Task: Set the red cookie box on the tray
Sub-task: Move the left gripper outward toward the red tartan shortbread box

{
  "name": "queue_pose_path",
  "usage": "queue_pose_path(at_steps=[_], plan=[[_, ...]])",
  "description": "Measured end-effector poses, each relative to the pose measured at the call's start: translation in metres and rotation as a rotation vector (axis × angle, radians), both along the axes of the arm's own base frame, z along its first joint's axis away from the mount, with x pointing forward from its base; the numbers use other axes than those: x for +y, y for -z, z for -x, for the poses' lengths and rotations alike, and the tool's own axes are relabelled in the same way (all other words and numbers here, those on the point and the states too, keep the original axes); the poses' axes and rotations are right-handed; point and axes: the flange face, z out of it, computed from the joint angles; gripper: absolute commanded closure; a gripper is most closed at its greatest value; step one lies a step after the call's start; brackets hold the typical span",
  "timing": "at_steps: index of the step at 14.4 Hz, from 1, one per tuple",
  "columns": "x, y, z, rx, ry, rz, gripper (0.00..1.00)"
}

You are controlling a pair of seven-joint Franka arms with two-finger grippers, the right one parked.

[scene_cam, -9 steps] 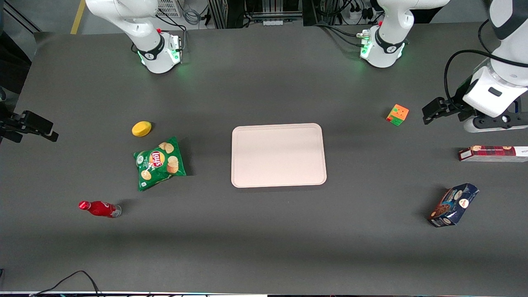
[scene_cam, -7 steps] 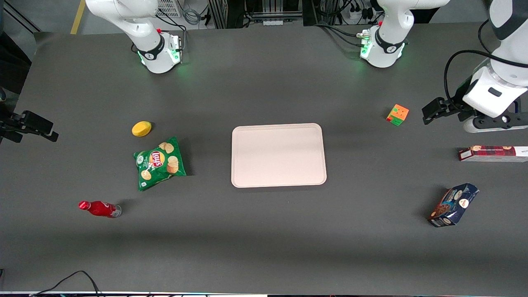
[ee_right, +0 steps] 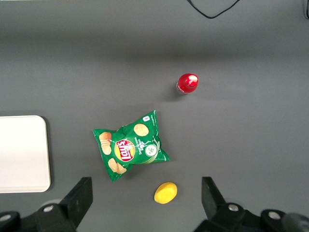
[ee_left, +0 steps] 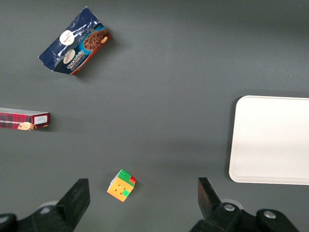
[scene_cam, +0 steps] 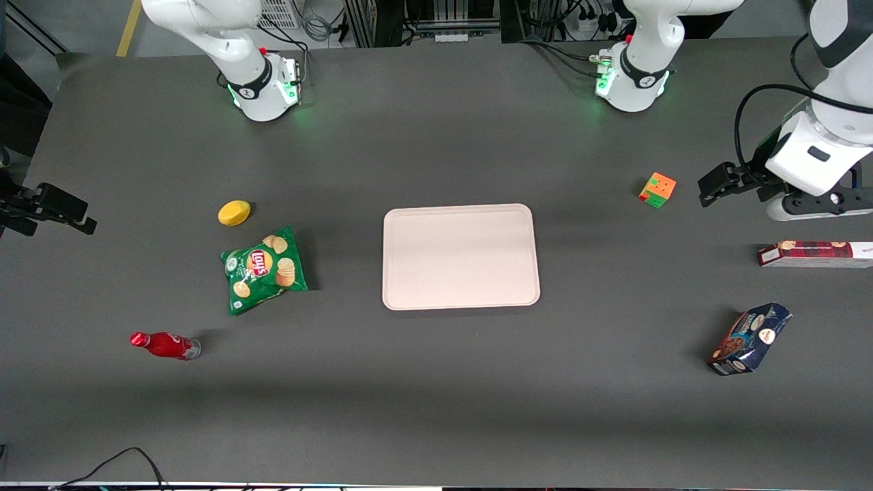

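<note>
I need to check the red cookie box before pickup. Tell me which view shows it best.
The front view: the red cookie box lies flat with most of its length visible, nearer the camera than the open gripper. The left wrist view catches only one end. The right wrist view misses it.

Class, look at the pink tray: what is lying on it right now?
Nothing lies on the tray; its whole surface shows. The red cookie box rests on the table, with the open gripper hovering above the table near it.
</note>
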Motion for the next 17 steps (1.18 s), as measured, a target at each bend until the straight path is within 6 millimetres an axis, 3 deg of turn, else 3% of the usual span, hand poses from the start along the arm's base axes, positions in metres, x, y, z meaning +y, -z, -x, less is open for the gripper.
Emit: queue_pose_path(at_steps=[10,14,17], plan=[[0.004,0.001,-0.001,0.002,-0.007,0.000,0.00],[0.012,0.003,-0.003,0.005,-0.020,-0.006,0.00],[0.029,0.003,-0.004,0.005,-0.049,-0.017,0.00]])
